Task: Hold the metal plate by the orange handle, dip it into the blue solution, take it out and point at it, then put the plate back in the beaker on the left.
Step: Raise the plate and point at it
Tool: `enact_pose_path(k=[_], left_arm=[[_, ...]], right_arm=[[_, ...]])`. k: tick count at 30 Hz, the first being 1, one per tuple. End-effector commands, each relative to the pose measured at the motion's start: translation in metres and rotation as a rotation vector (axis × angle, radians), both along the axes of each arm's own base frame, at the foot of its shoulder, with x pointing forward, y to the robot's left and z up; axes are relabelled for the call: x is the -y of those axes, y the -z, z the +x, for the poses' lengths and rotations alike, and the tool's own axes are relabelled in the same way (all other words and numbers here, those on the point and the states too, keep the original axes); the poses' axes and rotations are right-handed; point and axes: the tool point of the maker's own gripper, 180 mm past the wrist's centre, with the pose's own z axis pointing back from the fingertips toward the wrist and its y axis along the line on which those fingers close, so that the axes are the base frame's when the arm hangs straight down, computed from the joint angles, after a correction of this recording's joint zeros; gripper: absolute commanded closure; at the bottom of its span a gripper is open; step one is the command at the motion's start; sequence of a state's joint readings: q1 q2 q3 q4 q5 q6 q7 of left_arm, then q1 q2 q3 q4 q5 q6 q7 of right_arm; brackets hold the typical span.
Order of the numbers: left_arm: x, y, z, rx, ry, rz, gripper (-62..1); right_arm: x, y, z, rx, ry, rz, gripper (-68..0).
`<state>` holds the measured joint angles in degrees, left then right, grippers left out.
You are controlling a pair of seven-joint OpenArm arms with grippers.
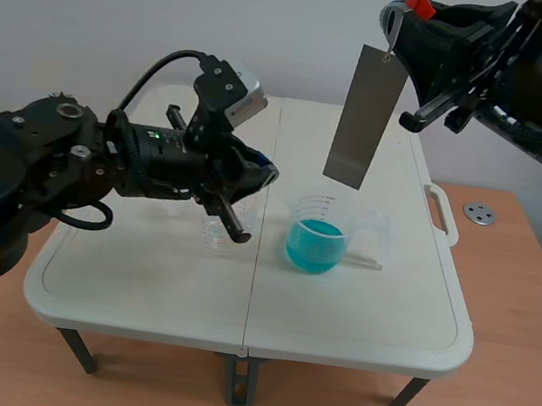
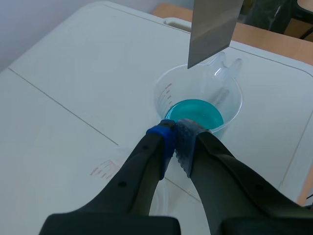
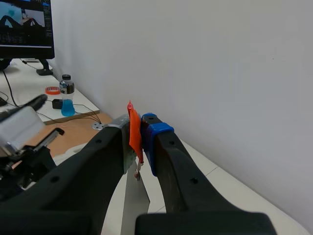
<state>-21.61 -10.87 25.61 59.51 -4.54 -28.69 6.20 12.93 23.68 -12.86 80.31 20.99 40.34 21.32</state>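
The grey metal plate (image 1: 366,115) hangs upright in the air above the beaker of blue solution (image 1: 319,234). My right gripper (image 1: 410,19) is shut on the plate's orange handle (image 3: 134,135), high at the back right. The plate's lower edge (image 2: 213,30) clears the beaker's rim (image 2: 198,100). My left gripper (image 2: 176,138) is shut on nothing, its fingertips just short of the blue beaker. An empty clear beaker (image 1: 214,232) stands under my left gripper (image 1: 245,222), left of the blue one; its red scale marks (image 2: 101,169) show beside the fingers.
The white folding table (image 1: 140,275) has a middle seam and a handle (image 1: 444,209) at its right edge. A round metal disc (image 1: 479,213) lies on the wooden surface to the right. A monitor and a small bottle (image 3: 66,102) stand far behind.
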Motion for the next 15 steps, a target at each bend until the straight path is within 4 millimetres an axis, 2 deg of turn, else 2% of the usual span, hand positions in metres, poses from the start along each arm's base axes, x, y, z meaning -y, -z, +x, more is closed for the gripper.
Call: enact_pose_path(k=[1, 5, 15], left_arm=[[0.005, -0.018, 0.01, 0.05, -0.014, -0.036, -1.7], [0.011, -0.014, 0.019, 0.058, -0.037, -0.024, -1.7], [0.013, -0.01, 0.022, 0.079, -0.04, -0.015, -1.7]], right_arm=[[0.004, -0.016, 0.001, 0.045, -0.001, 0.012, -1.1], [0.004, -0.016, 0.001, 0.045, -0.001, 0.012, -1.1], [0.004, -0.016, 0.001, 0.045, -0.001, 0.012, -1.1]])
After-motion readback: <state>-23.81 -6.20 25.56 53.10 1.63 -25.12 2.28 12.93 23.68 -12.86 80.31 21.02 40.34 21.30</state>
